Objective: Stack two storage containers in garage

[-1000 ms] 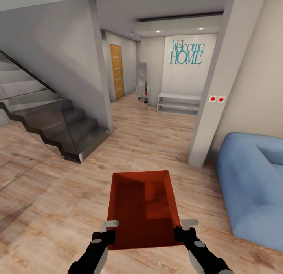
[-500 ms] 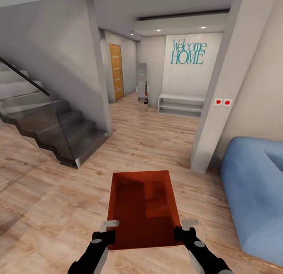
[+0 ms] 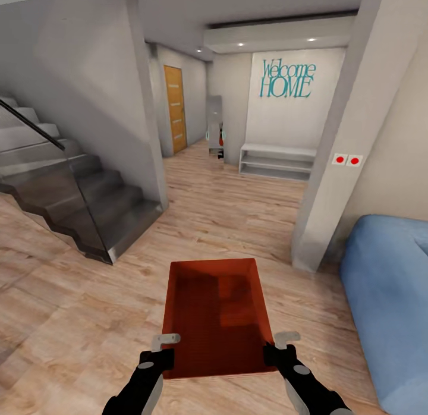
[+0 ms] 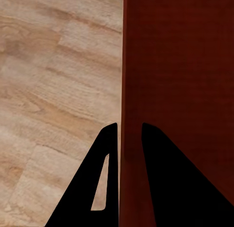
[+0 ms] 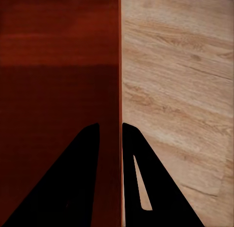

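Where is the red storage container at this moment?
In the head view, the storage container is held low at centre between the left gripper and right gripper, above the wood floor.

storage container: rust-red, plain | plank floor: light wood grain | sofa: blue | door: orange-brown wood | wall lettering: teal on white | stairs: grey | switches: red dots

I'm holding the storage container between my left pincer and right pincer, each gripping a side wall. Ahead of the left pincer the staircase is rising; the sofa is sitting right of the right pincer, the shelf far ahead.
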Available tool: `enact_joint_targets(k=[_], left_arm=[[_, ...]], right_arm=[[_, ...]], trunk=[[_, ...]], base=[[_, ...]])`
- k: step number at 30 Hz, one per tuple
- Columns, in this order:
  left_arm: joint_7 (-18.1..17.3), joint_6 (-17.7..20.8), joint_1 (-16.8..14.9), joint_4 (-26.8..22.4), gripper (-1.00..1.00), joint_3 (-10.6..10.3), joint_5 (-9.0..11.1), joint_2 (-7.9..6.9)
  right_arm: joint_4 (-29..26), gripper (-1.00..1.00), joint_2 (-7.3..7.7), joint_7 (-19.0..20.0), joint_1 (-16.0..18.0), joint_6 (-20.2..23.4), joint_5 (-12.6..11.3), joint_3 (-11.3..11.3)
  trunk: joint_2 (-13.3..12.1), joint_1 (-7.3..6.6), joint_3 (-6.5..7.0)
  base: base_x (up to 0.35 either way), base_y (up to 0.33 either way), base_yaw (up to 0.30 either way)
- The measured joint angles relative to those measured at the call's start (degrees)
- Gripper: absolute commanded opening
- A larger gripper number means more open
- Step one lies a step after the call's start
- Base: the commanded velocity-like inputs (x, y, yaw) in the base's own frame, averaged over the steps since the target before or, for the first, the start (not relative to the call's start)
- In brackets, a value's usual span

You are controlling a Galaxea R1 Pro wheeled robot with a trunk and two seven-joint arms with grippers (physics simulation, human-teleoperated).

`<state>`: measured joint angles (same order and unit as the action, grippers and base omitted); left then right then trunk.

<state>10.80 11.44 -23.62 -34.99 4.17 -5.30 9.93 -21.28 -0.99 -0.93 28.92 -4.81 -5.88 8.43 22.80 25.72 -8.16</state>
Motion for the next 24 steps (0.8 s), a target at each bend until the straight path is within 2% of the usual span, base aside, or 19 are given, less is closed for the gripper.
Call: enact_joint_targets(k=[24], left_arm=[[-0.01,-0.01,-0.01,-0.03,-1.0,-0.02,-0.07,0.0]], right_arm=[[0.04,-1.0,0.0,0.0,0.0,-0.13,-0.04,-0.01]], trunk=[[0.0,0.0,0.0]], base=[[0.33,0.0,0.0]])
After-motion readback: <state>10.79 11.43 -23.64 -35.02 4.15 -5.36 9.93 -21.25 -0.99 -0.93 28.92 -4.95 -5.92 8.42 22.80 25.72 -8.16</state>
